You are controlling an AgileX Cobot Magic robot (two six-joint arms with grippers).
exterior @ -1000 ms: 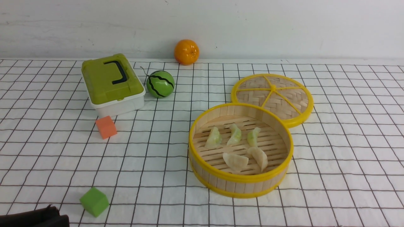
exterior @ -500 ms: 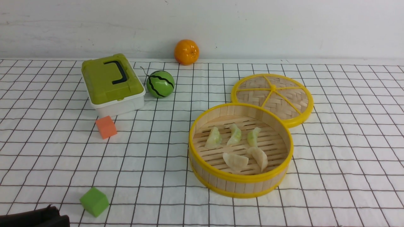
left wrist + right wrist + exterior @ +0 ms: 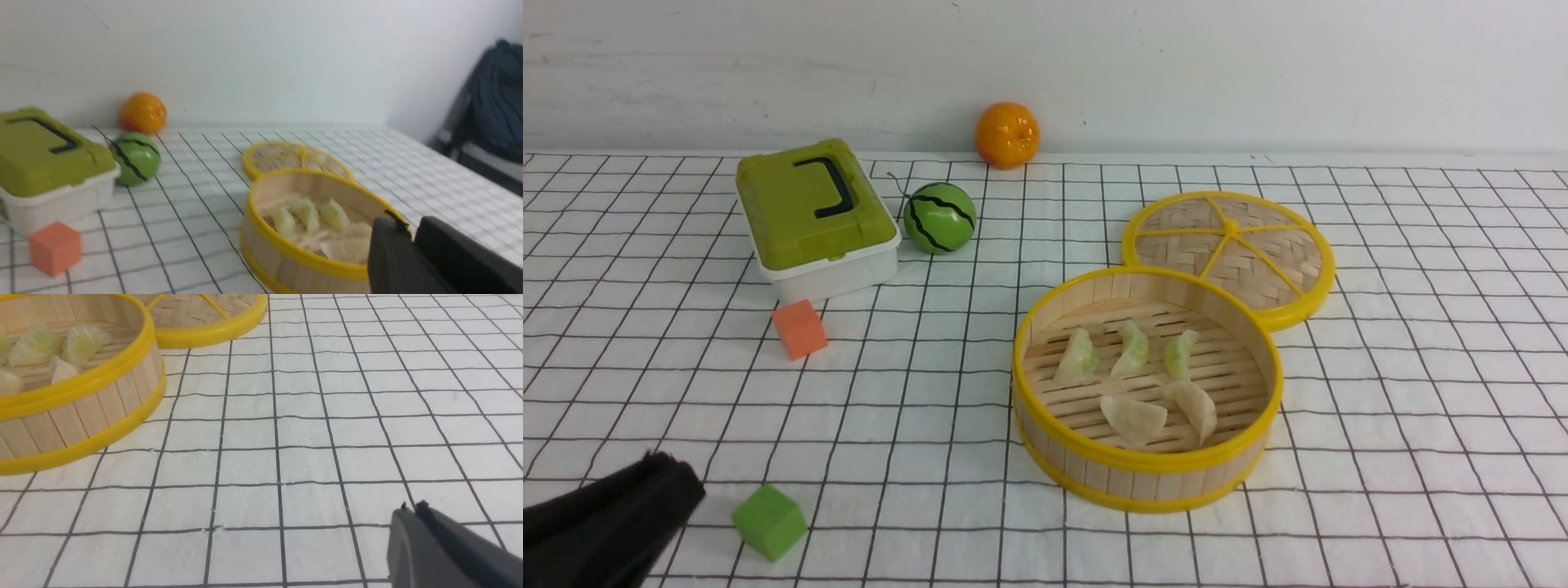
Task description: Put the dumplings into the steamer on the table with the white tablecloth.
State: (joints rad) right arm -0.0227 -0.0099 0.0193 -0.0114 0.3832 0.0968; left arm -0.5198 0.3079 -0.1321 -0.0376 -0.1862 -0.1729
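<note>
Steamer: the steamer (image 3: 1147, 390) stands on the bench (image 3: 1421, 392), uncovered, ahead and to the right of the left fingers (image 3: 410, 241).
Contents: five dumplings (image 3: 1135, 380) lie on its slatted floor, three green behind two white.
Lid: the woven lid (image 3: 1229, 253) lies flat, touching the steamer's far rim.
Box: the green-lidded box (image 3: 815, 216) sits closed; contents hidden.
Left fingers: pressed narrow, holding nothing.
Right fingers: the right fingers (image 3: 410, 507) are closed, empty, above the white tablecloth (image 3: 327, 428), steamer to their left.

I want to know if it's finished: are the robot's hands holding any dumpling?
No. The left gripper and right gripper are shut on nothing; all five dumplings lie in the steamer.
</note>
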